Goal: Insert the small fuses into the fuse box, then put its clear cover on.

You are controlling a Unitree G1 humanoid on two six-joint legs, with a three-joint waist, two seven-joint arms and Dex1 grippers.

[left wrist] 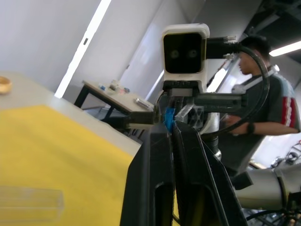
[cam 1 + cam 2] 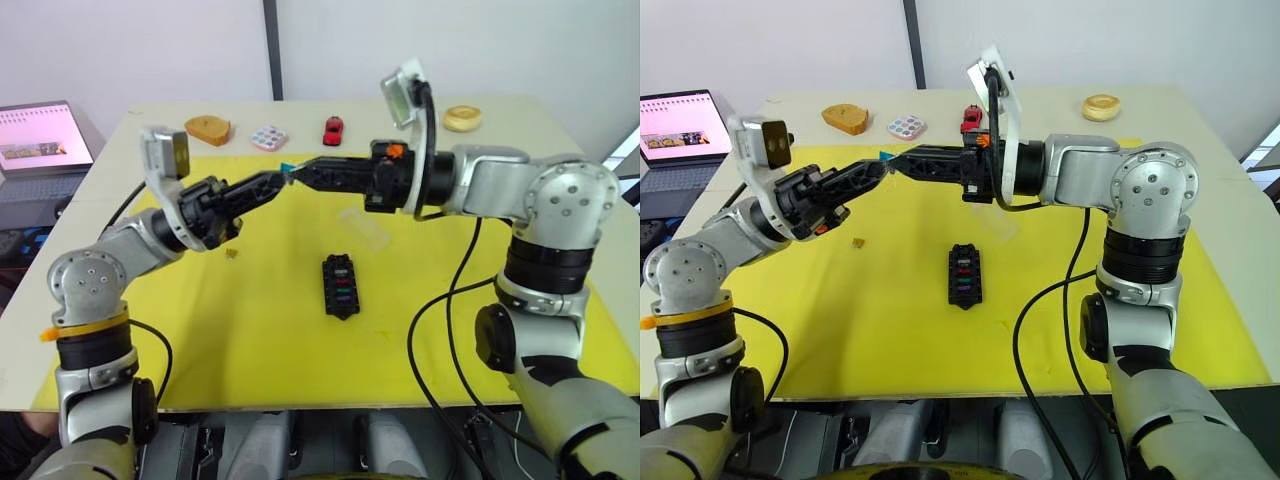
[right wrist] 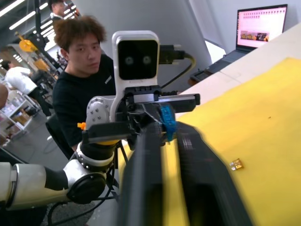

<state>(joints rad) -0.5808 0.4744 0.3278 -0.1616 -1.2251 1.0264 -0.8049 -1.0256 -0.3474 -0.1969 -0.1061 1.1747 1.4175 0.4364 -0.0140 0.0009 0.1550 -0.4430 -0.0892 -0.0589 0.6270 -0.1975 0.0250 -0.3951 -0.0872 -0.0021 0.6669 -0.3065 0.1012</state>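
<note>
- In the left eye view, the two arms met tip to tip above the far part of the yellow mat (image 2: 200,340). The left gripper (image 2: 278,179) was closed and the right gripper (image 2: 300,172) still closing around one small blue fuse (image 2: 288,169), held in the air between them. The fuse box (image 2: 339,285) lay flat near the middle of the mat, with coloured fuses already seated in its slots. The clear cover (image 2: 364,226) lay on the mat just beyond the box, toward the far right. An amber fuse (image 2: 232,254) lay loose on the mat to the left of the box.
- In the right eye view, along the far edge of the table (image 2: 1200,140) sat a red toy car (image 2: 969,119), a white tile with coloured dots (image 2: 907,127) and two wooden pieces; a laptop (image 2: 680,140) stood off the table's left side.
- In the left wrist view, the black fingers (image 1: 155,179) stood nearly together, pinching the blue fuse at their tips, with the other arm's wrist camera straight ahead and a person behind it.
- In the right wrist view, the fingers (image 3: 146,174) were still closing around the blue fuse, and the amber fuse lay on the mat beside them; a seated person watched from behind.
</note>
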